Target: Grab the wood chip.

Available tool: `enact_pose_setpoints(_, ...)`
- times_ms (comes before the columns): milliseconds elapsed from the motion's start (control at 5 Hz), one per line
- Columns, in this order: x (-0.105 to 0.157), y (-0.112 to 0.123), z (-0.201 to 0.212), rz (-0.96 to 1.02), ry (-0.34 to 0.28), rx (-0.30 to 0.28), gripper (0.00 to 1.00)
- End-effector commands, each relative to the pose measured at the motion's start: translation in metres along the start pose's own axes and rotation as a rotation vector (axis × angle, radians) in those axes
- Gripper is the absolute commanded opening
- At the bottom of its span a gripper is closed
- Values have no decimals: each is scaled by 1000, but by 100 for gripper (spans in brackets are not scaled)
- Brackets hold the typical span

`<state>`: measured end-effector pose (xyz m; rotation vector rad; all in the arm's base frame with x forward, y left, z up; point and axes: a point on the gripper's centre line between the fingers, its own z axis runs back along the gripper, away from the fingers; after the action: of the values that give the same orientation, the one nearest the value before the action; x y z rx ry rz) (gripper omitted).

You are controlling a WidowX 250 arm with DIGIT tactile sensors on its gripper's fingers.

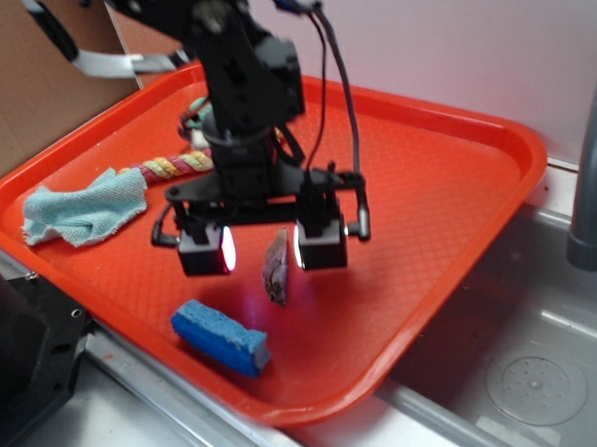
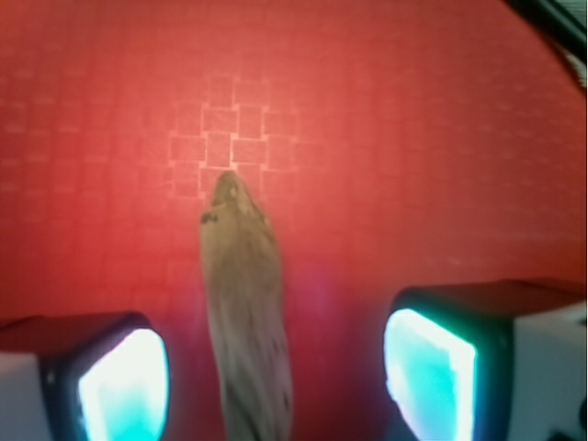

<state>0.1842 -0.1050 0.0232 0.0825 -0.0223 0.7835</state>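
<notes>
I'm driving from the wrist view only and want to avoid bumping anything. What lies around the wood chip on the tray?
Observer: A blue sponge lies on the red tray, nearer the front rim than the wood chip.
Operator: Anything else nearby?
Observer: A light blue cloth sits at the tray's left side, apart from the chip.
Operator: Anything behind the arm?
Observer: A multicoloured rope lies there, partly hidden.
Operator: Where's the gripper?
Observer: The gripper is open, with the chip between its fingers.
</notes>
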Motion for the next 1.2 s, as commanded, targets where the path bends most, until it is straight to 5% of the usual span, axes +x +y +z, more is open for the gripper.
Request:
enact_pose_setpoints(0,4,2,-16,35,0,1,79)
enact_pose_setpoints(200,4,3,-18,44,2,-5,0)
enact_pose_setpoints(600,13,5,-14,27,11,19,0)
enact_pose_setpoints(1000,53,19,71,-314,-17,-69,0)
